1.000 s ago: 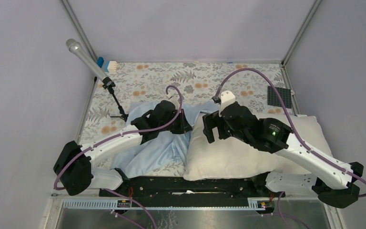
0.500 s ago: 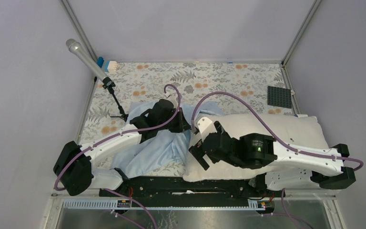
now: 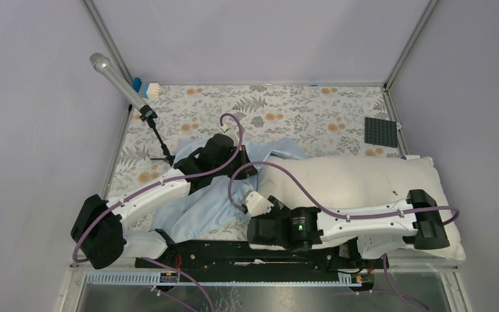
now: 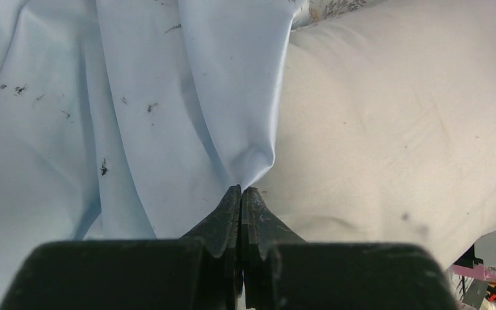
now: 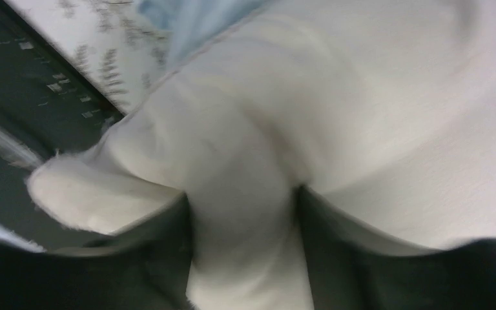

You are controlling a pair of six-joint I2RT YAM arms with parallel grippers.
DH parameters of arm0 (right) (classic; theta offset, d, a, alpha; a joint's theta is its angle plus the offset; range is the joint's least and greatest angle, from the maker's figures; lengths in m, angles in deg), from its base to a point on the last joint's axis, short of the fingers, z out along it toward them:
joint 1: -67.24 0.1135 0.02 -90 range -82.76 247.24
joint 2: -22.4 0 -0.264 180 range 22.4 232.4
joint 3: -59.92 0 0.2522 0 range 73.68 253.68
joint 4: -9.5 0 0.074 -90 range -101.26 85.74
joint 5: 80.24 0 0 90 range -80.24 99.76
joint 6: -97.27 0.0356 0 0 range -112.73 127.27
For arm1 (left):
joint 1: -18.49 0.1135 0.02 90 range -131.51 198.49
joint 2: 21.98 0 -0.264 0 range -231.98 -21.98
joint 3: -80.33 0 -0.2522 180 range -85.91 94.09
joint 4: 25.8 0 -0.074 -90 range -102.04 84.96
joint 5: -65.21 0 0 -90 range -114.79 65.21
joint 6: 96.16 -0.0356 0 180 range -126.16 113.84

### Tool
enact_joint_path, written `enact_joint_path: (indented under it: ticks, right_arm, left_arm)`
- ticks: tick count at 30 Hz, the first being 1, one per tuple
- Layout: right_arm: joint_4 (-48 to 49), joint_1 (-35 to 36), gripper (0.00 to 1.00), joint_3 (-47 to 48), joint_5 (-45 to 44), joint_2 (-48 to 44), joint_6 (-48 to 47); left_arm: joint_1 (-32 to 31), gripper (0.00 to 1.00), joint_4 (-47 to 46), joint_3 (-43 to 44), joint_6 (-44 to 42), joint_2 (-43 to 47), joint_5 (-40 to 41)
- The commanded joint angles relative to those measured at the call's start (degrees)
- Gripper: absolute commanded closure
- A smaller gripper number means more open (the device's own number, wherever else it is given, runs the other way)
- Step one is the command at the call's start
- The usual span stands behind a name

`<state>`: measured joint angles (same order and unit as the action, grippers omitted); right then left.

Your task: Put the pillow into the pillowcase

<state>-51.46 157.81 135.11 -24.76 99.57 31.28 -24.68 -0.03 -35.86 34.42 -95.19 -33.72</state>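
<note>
The cream pillow (image 3: 357, 179) lies on the right half of the table, and the light-blue pillowcase (image 3: 198, 211) is crumpled to its left. Between the two, my left gripper (image 3: 250, 171) is shut on a fold of the pillowcase (image 4: 135, 97), pinched at the tips (image 4: 241, 189) right beside the pillow (image 4: 394, 129). My right arm lies low along the pillow's near edge. Its gripper (image 5: 242, 219) is at the near left corner, closing on a bunch of pillow fabric (image 5: 361, 97) that fills the gap between its fingers. A strip of pillowcase (image 5: 187, 19) shows beyond that corner.
A floral table cloth (image 3: 266, 110) covers the table. A microphone on a stand (image 3: 120, 81) leans at the back left. A dark studded plate (image 3: 381, 131) lies at the back right. A black frame (image 3: 221, 250) runs along the near edge, just under the pillow corner.
My right arm swung from above the pillow's left part down to its near left corner, and its jaws began closing onto the fabric. The left gripper kept its hold and barely moved.
</note>
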Motion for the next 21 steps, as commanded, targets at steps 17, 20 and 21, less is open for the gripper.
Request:
enact_joint_path:
  ticks: [17, 20, 21]
  right_arm:
    - [13.4, -31.1, 1.00, 5.7, 5.2, -4.2, 4.1]
    - [17.6, -33.2, 1.00, 3.3, 6.2, -2.6, 6.6]
    - [18.6, -33.9, 1.00, 2.7, 6.1, -2.0, 7.4]
  left_arm:
    - [-0.4, 1.00, 2.4, 0.0, -2.2, 7.1, -13.0]
    - [-0.8, 1.00, 3.5, 1.1, -2.5, 8.5, -15.0]
    - [-0.9, 1.00, 3.5, 1.5, -2.5, 8.8, -16.4]
